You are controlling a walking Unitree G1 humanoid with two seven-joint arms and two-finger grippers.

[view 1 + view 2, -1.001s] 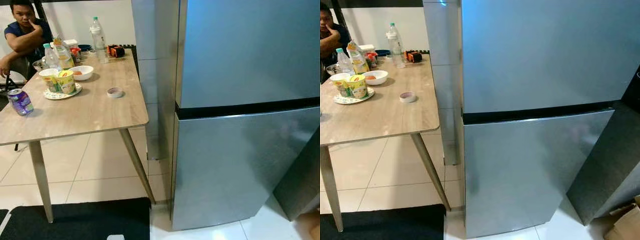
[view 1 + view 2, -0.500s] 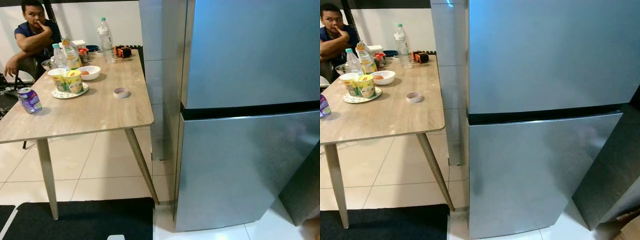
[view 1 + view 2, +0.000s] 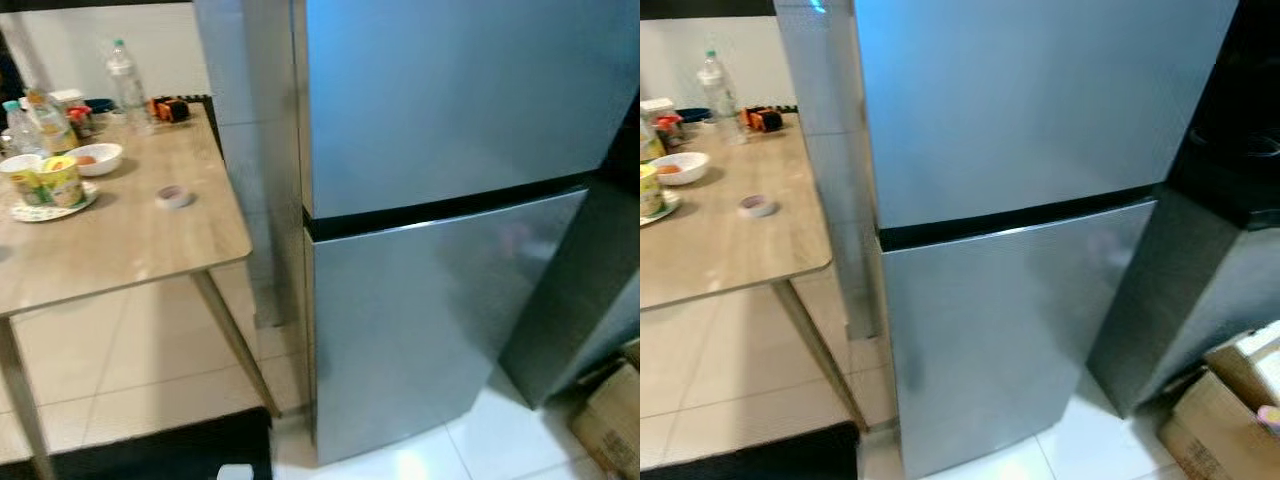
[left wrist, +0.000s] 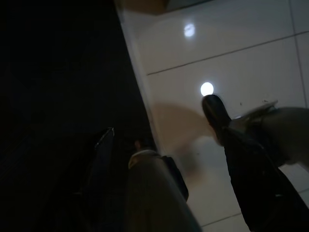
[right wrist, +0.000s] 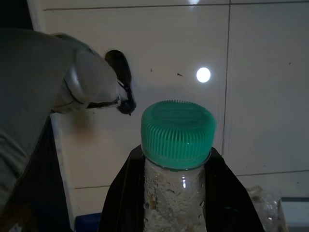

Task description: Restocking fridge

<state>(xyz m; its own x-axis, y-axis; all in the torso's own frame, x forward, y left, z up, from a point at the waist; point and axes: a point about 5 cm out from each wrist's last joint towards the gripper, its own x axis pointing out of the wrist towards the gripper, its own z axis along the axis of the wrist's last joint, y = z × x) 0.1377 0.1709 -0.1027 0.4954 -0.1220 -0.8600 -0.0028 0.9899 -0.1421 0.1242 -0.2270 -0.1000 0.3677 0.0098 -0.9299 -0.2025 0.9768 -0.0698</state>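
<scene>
Green-capped bottle (image 5: pixel 177 145) sits clamped between the right end effector (image 5: pixel 178 193)'s black fingers, low above white floor tiles (image 5: pixel 260 96). Whether the left end effector (image 4: pixel 159 179), hanging idle in the dark, is open cannot be told. Ahead and above stands the steel fridge (image 3: pixel 440 200), both doors closed. Beyond, leftward, the table (image 3: pixel 120 240) carries bowls. Likely risk: opening the door with a condensation-wet bottle in hand; it could slip.

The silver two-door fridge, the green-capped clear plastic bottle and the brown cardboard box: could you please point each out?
silver two-door fridge (image 3: pixel 440 320): left eye view, lower door.
green-capped clear plastic bottle (image 5: pixel 177 133): right wrist view, its cap.
brown cardboard box (image 3: pixel 1215 425): right eye view, side wall.
</scene>
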